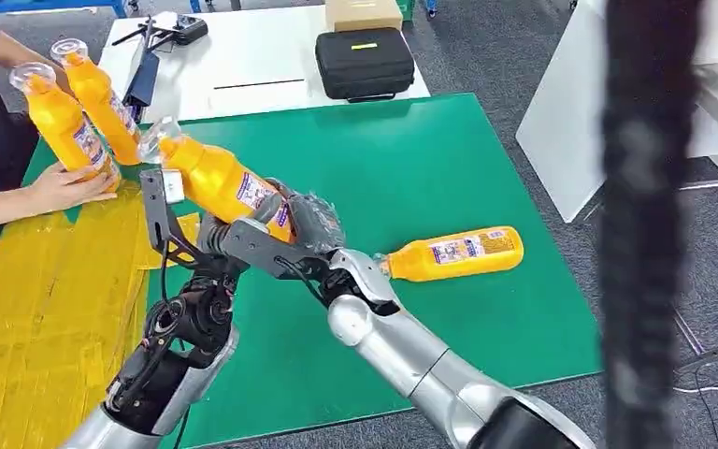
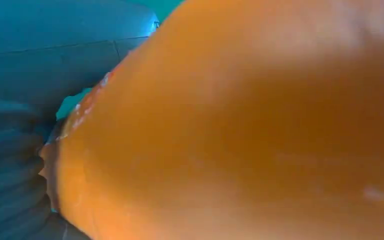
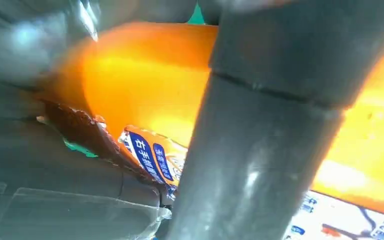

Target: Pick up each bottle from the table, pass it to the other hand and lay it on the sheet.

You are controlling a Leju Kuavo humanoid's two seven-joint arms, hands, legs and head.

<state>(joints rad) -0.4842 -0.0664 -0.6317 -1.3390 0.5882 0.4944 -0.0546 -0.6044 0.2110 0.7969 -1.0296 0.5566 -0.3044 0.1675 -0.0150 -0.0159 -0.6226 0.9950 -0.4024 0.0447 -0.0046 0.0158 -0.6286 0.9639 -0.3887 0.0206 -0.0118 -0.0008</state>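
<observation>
**Hands meet on one bottle over the green mat**

Both hands sit on the same orange bottle in mid-air, above the green mat and near the edge of the yellow sheet. In the head view the right hand wraps the base end; its wrist view shows a dark finger crossing the orange body, so that hand is clamped on the bottle. The left hand lies under the middle of the bottle, and its wrist view shows orange pressed close against the grey hand; it touches the bottle, but whether its fingers have closed around it I cannot tell.

The main risk, in my judgement, lies in the exchange itself. If the right hand lets go before the left has a firm hold, the tilted bottle could slip neck-first and drop onto the mat rather than the sheet. The smooth plastic and the label wrap would likely make the hold slippery.

Just beyond, a second bottle lies on its side on the mat, not yet picked up. Farther off, a person's hand rests at two upright bottles at the far end of the sheet; a swing toward the sheet could knock them.

Each label is white and blue with small print. The right wrist view shows blue characters on it, too blurred to read, and no brand can be made out.
</observation>
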